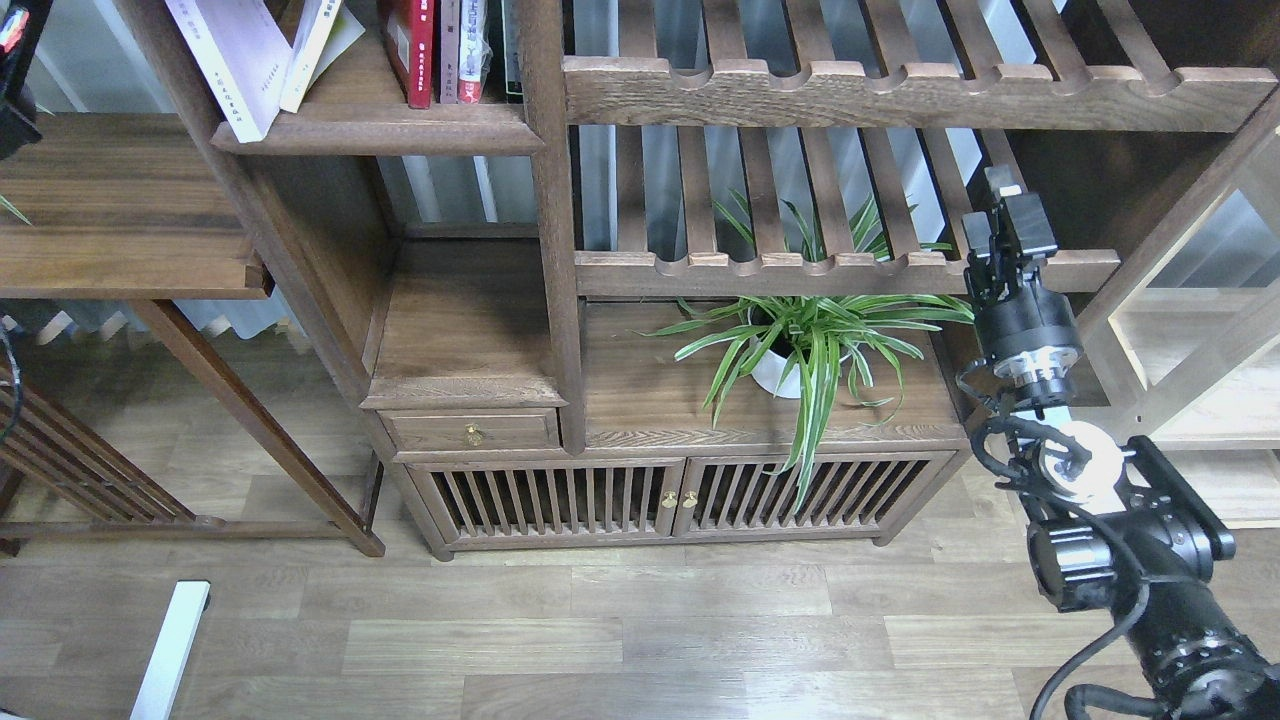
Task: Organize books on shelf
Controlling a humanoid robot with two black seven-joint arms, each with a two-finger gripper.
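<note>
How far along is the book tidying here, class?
Done: red books stand upright on the shelf. In hand: nothing visibly gripped; the right gripper hangs by the slatted rack, and the left gripper is mostly out of view. Left: the white book leans, overhanging the shelf's left end.
</note>
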